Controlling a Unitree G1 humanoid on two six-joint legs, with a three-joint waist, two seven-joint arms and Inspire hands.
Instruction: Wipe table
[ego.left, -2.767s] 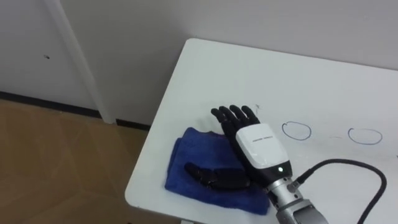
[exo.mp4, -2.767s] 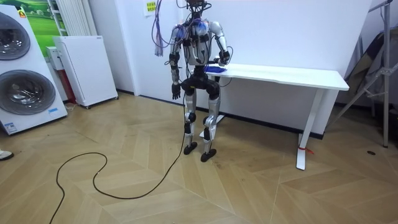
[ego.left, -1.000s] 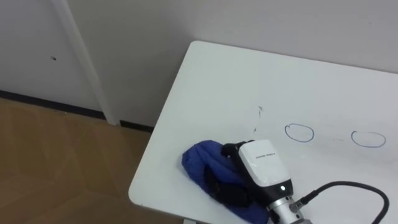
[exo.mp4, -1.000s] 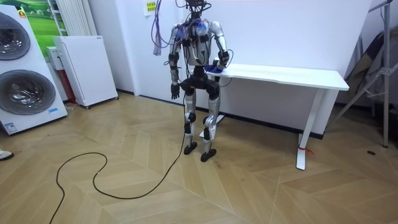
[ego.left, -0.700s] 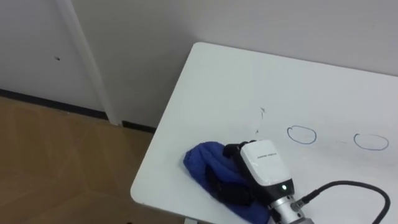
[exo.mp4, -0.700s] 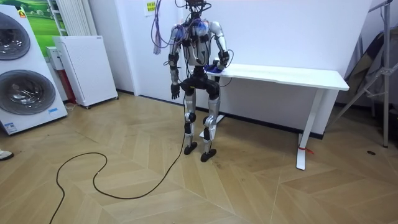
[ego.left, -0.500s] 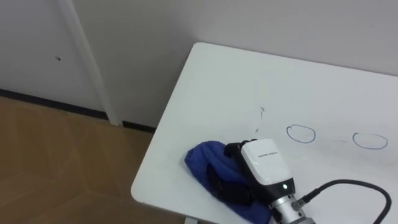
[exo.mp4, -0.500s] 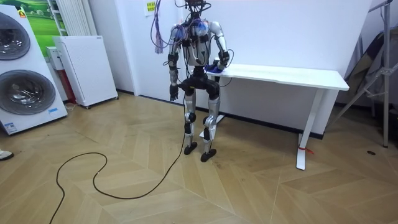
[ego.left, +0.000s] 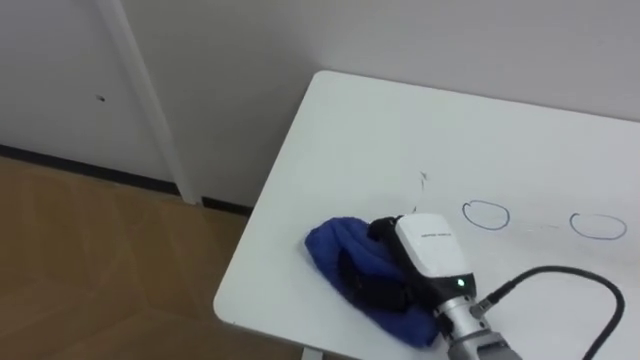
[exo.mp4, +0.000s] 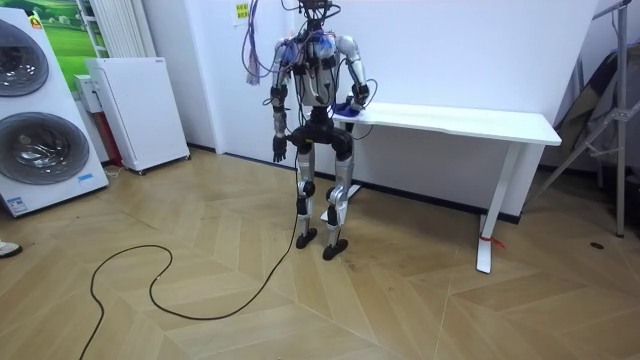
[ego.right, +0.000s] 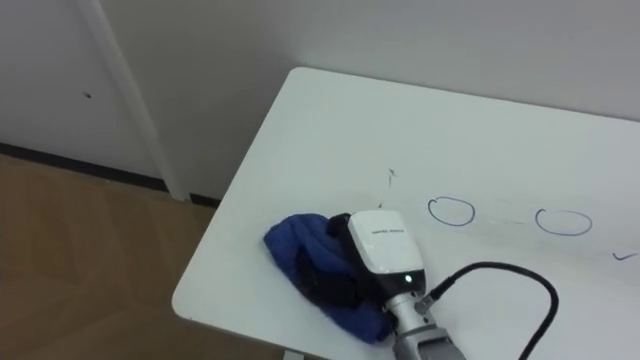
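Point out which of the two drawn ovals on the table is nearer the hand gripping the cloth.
The left oval, just beyond the right hand on the blue cloth; the other oval lies farther right.

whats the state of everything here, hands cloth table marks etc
blue cloth: bunched up on the table near its corner, gripped
right hand: shut on the cloth, resting on the table
left hand: hanging idle at the robot's side
table: white, pen marks on it
pen ovals: unwiped, apart from the cloth
washing machine: door shut
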